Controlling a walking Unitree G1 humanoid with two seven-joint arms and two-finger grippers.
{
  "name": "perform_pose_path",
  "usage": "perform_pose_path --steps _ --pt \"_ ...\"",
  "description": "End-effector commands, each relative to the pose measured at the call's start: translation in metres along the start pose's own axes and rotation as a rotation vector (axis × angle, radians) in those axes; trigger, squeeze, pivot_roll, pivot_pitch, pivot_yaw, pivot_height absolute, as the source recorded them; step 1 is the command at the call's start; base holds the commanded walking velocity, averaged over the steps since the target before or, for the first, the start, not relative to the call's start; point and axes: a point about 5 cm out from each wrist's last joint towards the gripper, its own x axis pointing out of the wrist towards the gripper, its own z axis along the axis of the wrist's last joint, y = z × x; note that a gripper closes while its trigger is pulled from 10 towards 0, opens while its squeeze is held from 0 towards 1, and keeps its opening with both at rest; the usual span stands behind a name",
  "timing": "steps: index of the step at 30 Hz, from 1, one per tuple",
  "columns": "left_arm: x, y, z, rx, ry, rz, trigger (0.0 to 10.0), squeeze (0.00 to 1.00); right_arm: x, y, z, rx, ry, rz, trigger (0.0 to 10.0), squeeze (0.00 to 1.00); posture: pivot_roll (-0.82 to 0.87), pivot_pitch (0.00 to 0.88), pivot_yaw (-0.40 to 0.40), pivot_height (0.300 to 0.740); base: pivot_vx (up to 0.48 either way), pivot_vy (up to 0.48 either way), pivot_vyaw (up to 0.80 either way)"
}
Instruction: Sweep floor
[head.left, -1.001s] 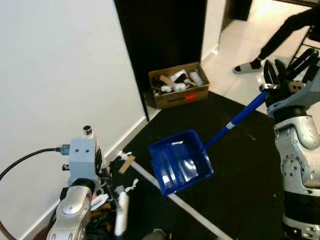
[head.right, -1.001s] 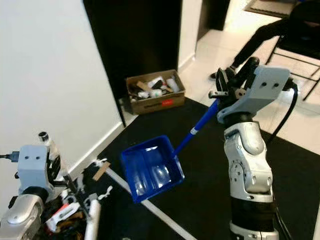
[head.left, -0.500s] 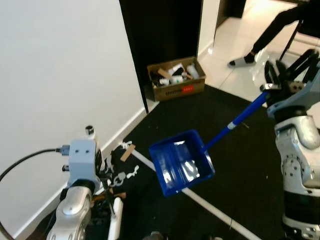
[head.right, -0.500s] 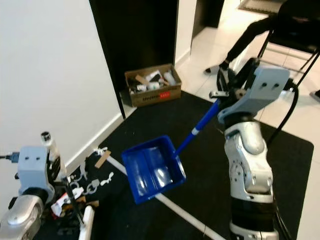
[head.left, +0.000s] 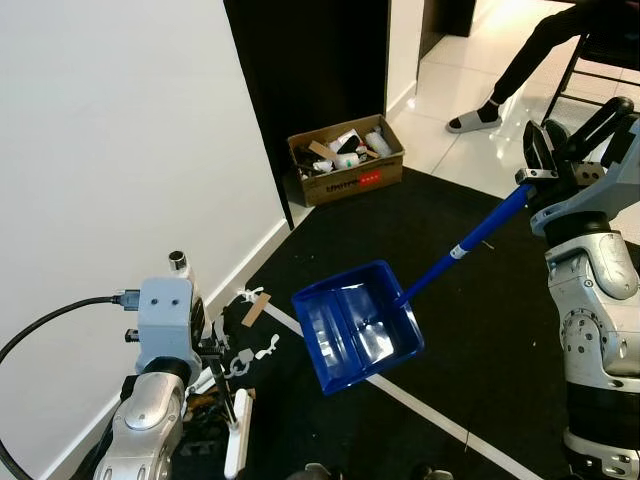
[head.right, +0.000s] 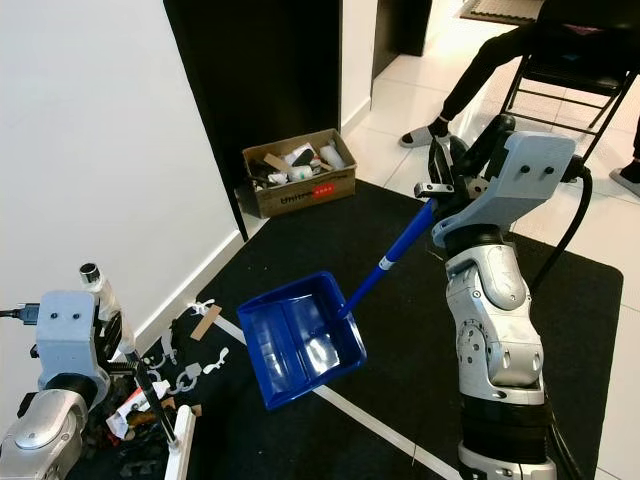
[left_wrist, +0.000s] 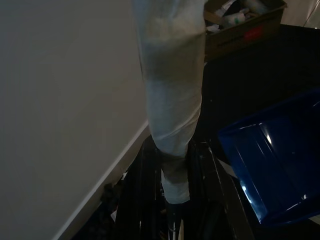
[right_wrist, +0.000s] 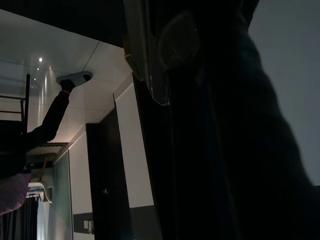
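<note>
A blue dustpan (head.left: 358, 325) hangs tilted just above the black mat, its long blue handle (head.left: 470, 240) rising to my right gripper (head.left: 535, 172), which is shut on the handle's top. Low at the left, my left gripper (left_wrist: 172, 195) is shut on a white broom handle (left_wrist: 172, 100), whose lower end (head.left: 237, 445) reaches the floor by the wall. Litter lies to the left of the dustpan: a cardboard strip (head.left: 252, 309) and small white scraps (head.left: 245, 355), with more colourful bits (head.right: 135, 405) beside the broom.
A cardboard box (head.left: 345, 160) full of rubbish stands against the dark doorway ahead. A white line (head.left: 440, 420) crosses the black mat (head.left: 480, 330). A seated person's leg (head.left: 520, 70) and a chair (head.right: 560, 70) are on the tiled floor at the far right. A white wall (head.left: 120, 150) runs along the left.
The whole picture has barely shifted: the box and the litter by the wall look much as before. Both grippers keep their hold.
</note>
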Motion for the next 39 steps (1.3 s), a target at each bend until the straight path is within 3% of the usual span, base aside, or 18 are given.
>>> perform_pose_path --steps 1,6,8,9,13,17,18,19,21,25,27,30,34,39 --pt "-0.002 0.005 0.002 0.017 -0.009 0.016 10.0 0.0 0.001 0.003 0.007 0.012 -0.046 0.01 10.0 0.0 0.09 0.177 0.099 0.74 0.0 0.0 0.0" --pt "-0.001 0.008 0.001 0.006 0.0 0.041 10.0 0.0 -0.006 0.011 -0.011 0.003 0.022 0.041 10.0 0.0 0.08 0.175 0.096 0.74 0.0 0.0 0.0" --pt "0.0 0.018 0.001 -0.012 -0.002 0.087 10.0 0.0 -0.017 0.015 -0.035 -0.02 0.116 0.068 10.0 0.0 0.09 0.175 0.095 0.74 0.0 0.0 0.0" --pt "0.0 0.018 0.001 -0.012 -0.002 0.087 10.0 0.0 -0.017 0.015 -0.035 -0.02 0.116 0.068 10.0 0.0 0.09 0.175 0.095 0.74 0.0 0.0 0.0" --pt "-0.001 0.028 -0.001 -0.058 0.014 0.131 10.0 0.0 -0.05 0.012 -0.094 -0.075 0.336 0.059 10.0 0.0 0.1 0.183 0.085 0.74 0.0 0.0 0.0" --pt "0.001 0.016 -0.002 -0.188 0.031 0.11 10.0 0.0 -0.068 0.006 -0.116 -0.193 0.397 0.044 10.0 0.0 0.1 0.188 0.077 0.74 0.0 0.0 0.0" --pt "0.001 0.016 -0.002 -0.188 0.031 0.11 10.0 0.0 -0.068 0.006 -0.116 -0.193 0.397 0.044 10.0 0.0 0.1 0.188 0.077 0.74 0.0 0.0 0.0" --pt "0.006 0.011 0.002 -0.274 0.015 0.109 10.0 0.0 -0.071 0.0 -0.117 -0.202 0.377 0.001 10.0 0.0 0.1 0.19 0.075 0.74 0.0 0.0 0.0" --pt "0.008 0.01 0.004 -0.295 0.006 0.11 10.0 0.0 -0.071 -0.002 -0.117 -0.202 0.365 -0.015 10.0 0.0 0.1 0.19 0.075 0.74 0.0 0.0 0.0" --pt "0.018 0.011 0.014 -0.238 -0.037 0.101 10.0 0.0 -0.059 -0.01 -0.104 -0.222 0.273 -0.094 10.0 0.0 0.09 0.195 0.077 0.74 0.0 0.0 0.0" --pt "0.021 0.018 0.018 -0.229 -0.042 0.107 10.0 0.0 -0.048 -0.011 -0.092 -0.258 0.207 -0.095 10.0 0.0 0.09 0.2 0.082 0.74 0.0 0.0 0.0" --pt "0.022 0.02 0.02 -0.23 -0.041 0.109 10.0 0.0 -0.045 -0.011 -0.089 -0.277 0.185 -0.092 10.0 0.0 0.09 0.203 0.083 0.74 0.0 0.0 0.0" --pt "0.026 0.028 0.03 -0.186 -0.053 0.142 10.0 0.0 -0.031 -0.013 -0.076 -0.27 0.108 -0.122 10.0 0.0 0.1 0.207 0.085 0.74 0.0 0.0 0.0" --pt "0.026 0.023 0.03 -0.152 -0.059 0.123 10.0 0.0 -0.026 -0.008 -0.076 -0.22 0.106 -0.123 10.0 0.0 0.1 0.205 0.085 0.74 0.0 0.0 0.0"
